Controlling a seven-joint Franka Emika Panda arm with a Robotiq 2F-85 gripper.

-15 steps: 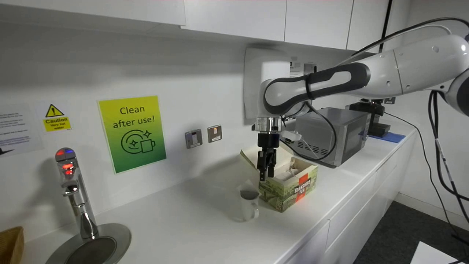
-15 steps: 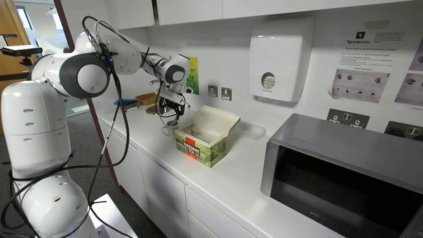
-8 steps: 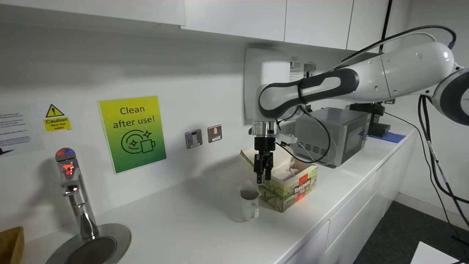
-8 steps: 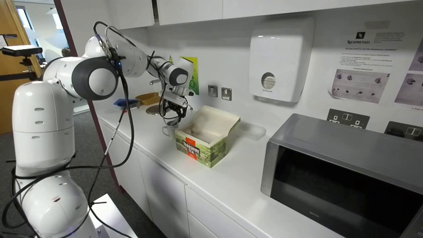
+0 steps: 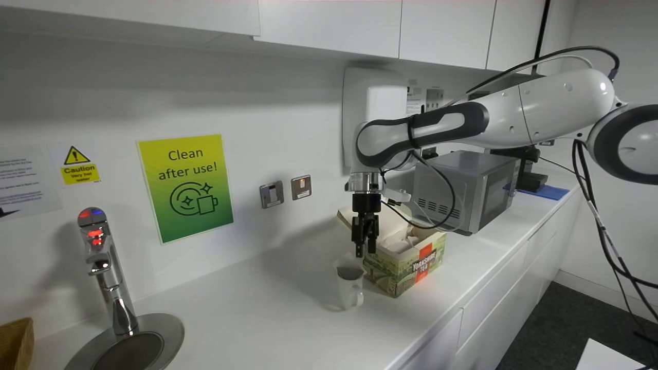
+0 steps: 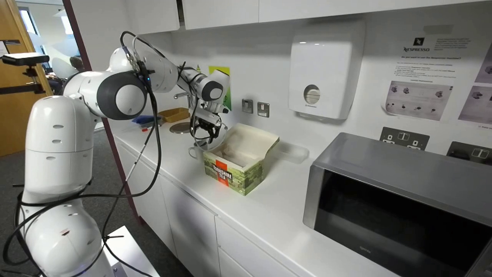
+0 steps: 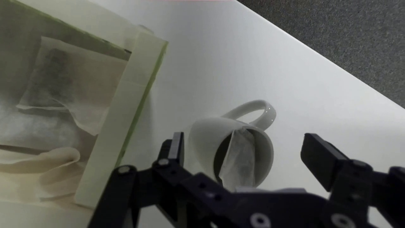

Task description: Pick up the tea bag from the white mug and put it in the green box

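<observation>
- Gripper [image 5: 365, 252] and arm [image 5: 545, 108] have slid a bit leftward in an exterior view compared with half a second ago; the white mug [image 5: 347, 294] and green box [image 5: 406, 277] look like they haven't budged.
- Fingers [image 7: 319, 161] are spread pretty wide in the wrist view, looking farther apart than the mug's mouth, and they're not gripping anything. Tips point down and hang a little above the rim.
- Tea bag [image 7: 239, 158] is still in the mug, partly poking out of the top, and it shows in the gap between the fingers from the wrist cam.
- Green box is just beside the mug, lid flap [image 6: 253, 140] up, with more bags [image 7: 66, 79] inside.
- All of it's on a white counter [image 5: 247, 334], with a grey microwave [image 6: 380, 219] past the box and a tap [image 5: 110, 282] toward the other end.
- Wall [image 5: 288, 128] has a "Clean after use!" sign [image 5: 187, 169] and a white dispenser [image 6: 326, 65]; dark grey carpet [image 7: 348, 41] shows past the counter edge.
</observation>
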